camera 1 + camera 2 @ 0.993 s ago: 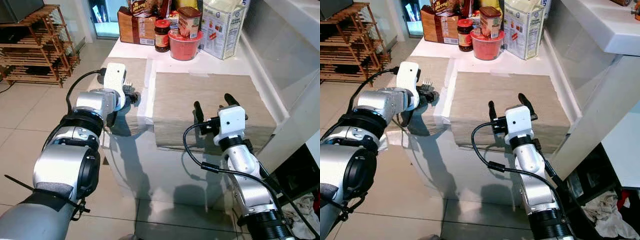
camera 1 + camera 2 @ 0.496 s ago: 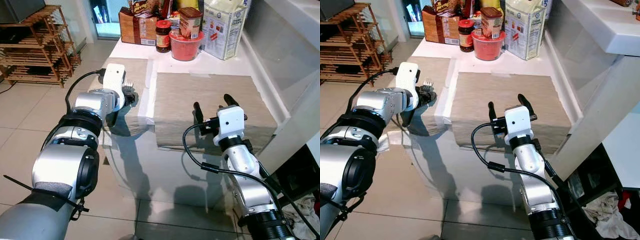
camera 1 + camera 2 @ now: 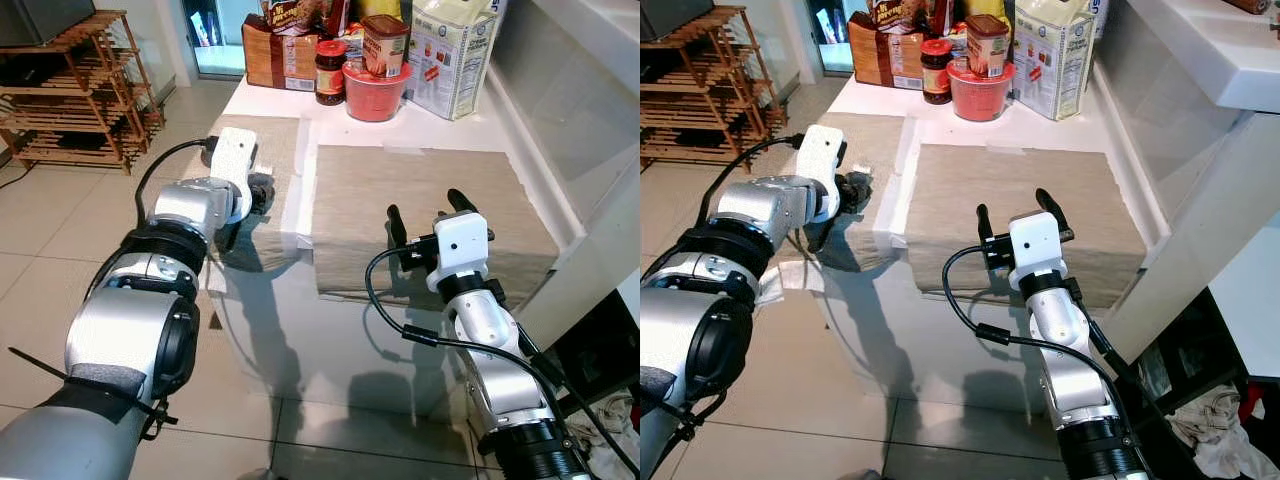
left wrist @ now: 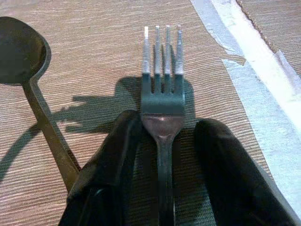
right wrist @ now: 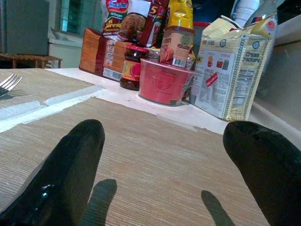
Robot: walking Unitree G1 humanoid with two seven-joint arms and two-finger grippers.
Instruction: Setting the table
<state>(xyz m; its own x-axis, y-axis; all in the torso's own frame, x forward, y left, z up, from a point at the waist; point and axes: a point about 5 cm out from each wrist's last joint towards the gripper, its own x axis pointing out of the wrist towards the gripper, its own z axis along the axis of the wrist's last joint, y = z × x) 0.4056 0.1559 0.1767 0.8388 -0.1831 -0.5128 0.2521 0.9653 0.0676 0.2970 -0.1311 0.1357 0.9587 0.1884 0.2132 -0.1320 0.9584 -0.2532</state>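
Two beige placemats lie on the white table, the left placemat and the larger right placemat. My left gripper is low over the left placemat. In the left wrist view a silver fork lies between its fingers with tines pointing away, and a small gap shows on each side of the handle. A dark spoon lies on the same mat beside it. My right gripper hovers open and empty over the near part of the right placemat.
Groceries crowd the table's far end: a red bowl, a jar, a cracker box and a brown box. A wooden rack stands on the floor at left. A white counter wall borders the right.
The fork already lay on the left placemat before and has hardly moved. The right arm has not moved.
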